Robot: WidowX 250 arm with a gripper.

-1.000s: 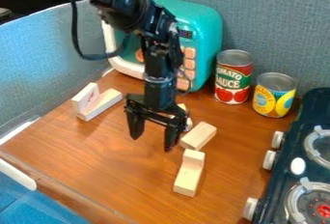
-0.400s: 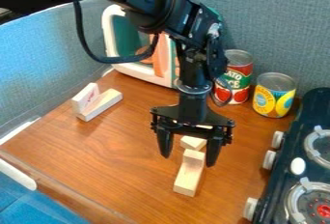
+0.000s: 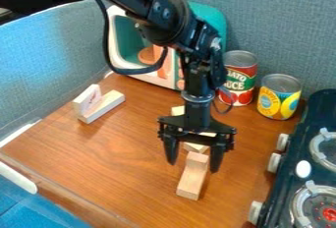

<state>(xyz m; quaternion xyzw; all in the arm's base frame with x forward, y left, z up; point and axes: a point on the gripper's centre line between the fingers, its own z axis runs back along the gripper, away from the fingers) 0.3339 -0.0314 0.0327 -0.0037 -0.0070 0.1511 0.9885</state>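
Nearest the front of the worktop (image 3: pixel 98 165), right of its middle, lies a pale wooden block (image 3: pixel 191 180) with a raised far end. The hand (image 3: pixel 193 167) hangs over that end, its two fingers spread wide, one to each side of the wood in this view (contact, I note, cannot be judged from here). Just beyond, a second pale block (image 3: pixel 195 148) sits partly hidden behind the hand; part of a third piece (image 3: pixel 177 110) shows farther back. Near the left edge, a pale bar (image 3: pixel 107 106) lies flat beside a white-faced block (image 3: pixel 87 100) standing on edge with red marking. A black toy stove (image 3: pixel 294 153) runs along the right edge. Toward the far right corner, a yellow-labelled can (image 3: pixel 278 103) and a red-labelled can (image 3: pixel 240 77) stand upright. At the far edge, behind the arm, stands a teal toy microwave (image 3: pixel 211 18), before a grey partition (image 3: pixel 282 20).
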